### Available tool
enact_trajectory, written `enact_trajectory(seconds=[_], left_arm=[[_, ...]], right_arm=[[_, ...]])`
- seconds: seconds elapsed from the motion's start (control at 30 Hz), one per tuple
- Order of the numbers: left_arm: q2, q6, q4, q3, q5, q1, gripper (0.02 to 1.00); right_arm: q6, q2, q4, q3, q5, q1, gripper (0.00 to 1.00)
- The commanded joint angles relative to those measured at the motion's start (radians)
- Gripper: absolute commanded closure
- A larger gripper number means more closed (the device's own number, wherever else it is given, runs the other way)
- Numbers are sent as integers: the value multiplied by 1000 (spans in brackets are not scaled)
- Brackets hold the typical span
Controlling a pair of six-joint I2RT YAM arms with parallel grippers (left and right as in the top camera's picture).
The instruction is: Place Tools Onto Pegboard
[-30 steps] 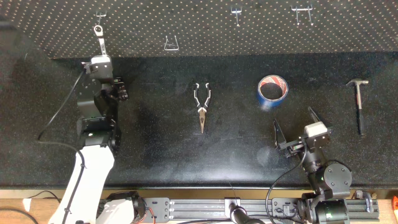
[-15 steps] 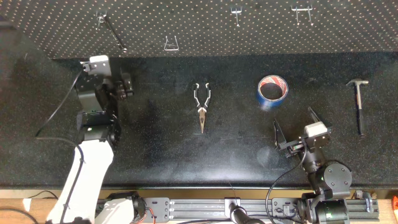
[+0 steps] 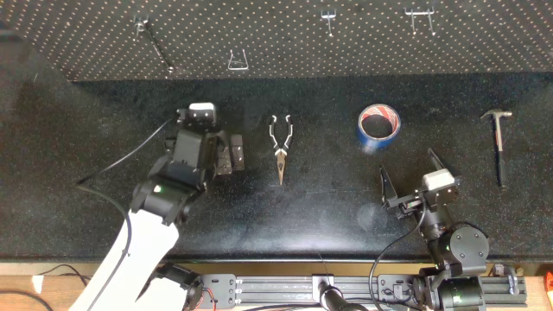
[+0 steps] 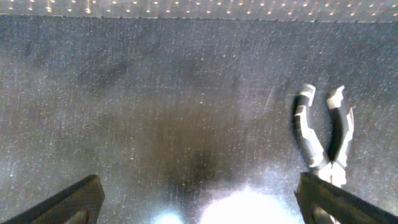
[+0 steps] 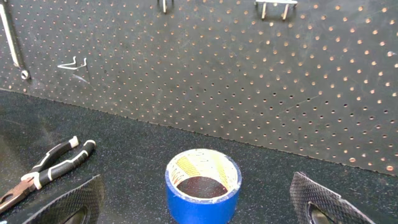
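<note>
Black table (image 3: 328,203), pegboard (image 3: 285,34) along its far edge.

Top view: wrench (image 3: 157,45), carried by the left gripper (image 3: 229,154) a second ago, now hangs at the board's left end; that item is judged done. The left gripper has since moved to mid-table, just beside the pliers (image 3: 281,149). Tape roll (image 3: 378,126) right of centre. Hammer (image 3: 498,147) near the right edge. Right gripper (image 3: 406,161) toward the front edge, fingers spread, empty.

Left wrist view: fingers wide apart, nothing held. Pliers (image 4: 323,140) lie flat, unobstructed.

Right wrist view: tape roll (image 5: 203,185) directly ahead, empty hooks (image 5: 272,7) above.
</note>
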Motion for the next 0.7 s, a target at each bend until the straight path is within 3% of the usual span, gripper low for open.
enact_trajectory(seconds=[0.03, 0.2, 0.33, 0.47, 0.7], left_arm=[[324, -197, -210, 351, 15, -139, 23], [634, -394, -248, 546, 33, -158, 23], [799, -393, -239, 646, 55, -158, 23], [857, -327, -125, 649, 170, -158, 23], [901, -284, -163, 649, 170, -158, 23]], right_arm=[[15, -7, -3, -4, -3, 6, 25], [15, -7, -3, -4, -3, 6, 25], [15, -7, -3, -4, -3, 6, 25], [15, -7, -3, -4, -3, 6, 25], [15, -7, -3, -4, -3, 6, 25]])
